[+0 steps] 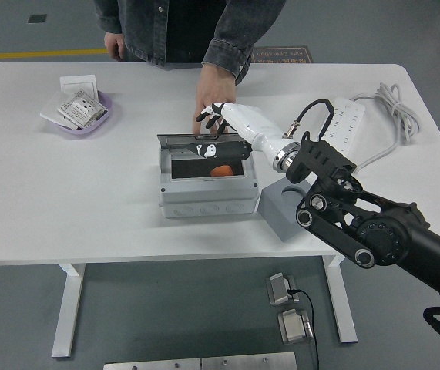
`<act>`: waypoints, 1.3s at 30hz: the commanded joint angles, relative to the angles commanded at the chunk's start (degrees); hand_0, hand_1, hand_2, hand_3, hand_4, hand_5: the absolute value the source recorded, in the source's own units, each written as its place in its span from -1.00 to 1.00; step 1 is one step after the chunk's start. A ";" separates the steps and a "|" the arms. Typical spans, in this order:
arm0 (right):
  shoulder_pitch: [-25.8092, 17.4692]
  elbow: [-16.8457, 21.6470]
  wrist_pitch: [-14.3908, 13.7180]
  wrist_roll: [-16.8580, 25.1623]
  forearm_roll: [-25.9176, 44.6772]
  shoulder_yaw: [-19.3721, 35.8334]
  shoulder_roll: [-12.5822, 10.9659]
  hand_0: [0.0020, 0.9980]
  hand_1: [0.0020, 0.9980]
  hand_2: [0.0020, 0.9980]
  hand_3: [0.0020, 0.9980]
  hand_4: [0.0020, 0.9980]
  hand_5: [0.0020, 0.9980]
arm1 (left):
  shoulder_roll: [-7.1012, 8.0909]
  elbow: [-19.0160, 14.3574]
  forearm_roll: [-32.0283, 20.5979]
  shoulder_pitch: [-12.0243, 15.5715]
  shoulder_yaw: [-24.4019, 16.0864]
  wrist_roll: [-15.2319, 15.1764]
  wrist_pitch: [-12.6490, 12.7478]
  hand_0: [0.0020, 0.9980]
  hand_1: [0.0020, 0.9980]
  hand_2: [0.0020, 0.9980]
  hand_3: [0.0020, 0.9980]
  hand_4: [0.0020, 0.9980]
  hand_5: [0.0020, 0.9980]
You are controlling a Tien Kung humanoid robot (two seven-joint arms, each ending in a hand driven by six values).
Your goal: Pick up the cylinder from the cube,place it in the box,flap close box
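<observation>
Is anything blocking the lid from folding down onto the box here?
Yes, the right robot hand's thumb is in the way. The right robot hand is on the lid, the orange cylinder lies low inside the box, and the person's hand stays behind the lid.

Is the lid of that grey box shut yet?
Not yet: the clear lid of the grey box is tipped partway down, with the orange cylinder still visible inside.

A white tabletop (pixel 65 200) stands on white metal legs (pixel 68 308) over a smooth grey floor (pixel 166 316). A yellow line (pixel 35 55) runs across the floor at the far left. Beneath the table lie two small grey boxes (pixel 289 308) with a black cable, and metal plates (pixel 200 362) show at the bottom edge. A dark floor mat (pixel 285 54) with print lies beyond the far edge. The light is even and soft
</observation>
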 joint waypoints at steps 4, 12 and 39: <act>-0.85 -0.01 -0.34 0.20 0.45 -0.11 0.30 0.28 0.07 0.27 0.40 0.66 0.22 | -0.04 0.00 -0.19 0.06 0.12 -0.01 0.03 0.38 0.40 0.14 0.29 0.48 0.04; -3.22 0.27 -0.78 0.57 1.04 0.21 0.62 0.28 0.06 0.27 0.39 0.65 0.20 | -0.43 0.00 -0.53 0.24 0.34 -0.11 0.14 0.38 0.40 0.14 0.28 0.48 0.04; -27.35 19.31 -0.89 9.02 5.72 29.56 -4.95 0.27 0.03 0.26 0.38 0.60 0.13 | -1.23 0.00 -1.20 1.37 -0.12 1.09 -0.38 0.38 0.40 0.14 0.28 0.47 0.04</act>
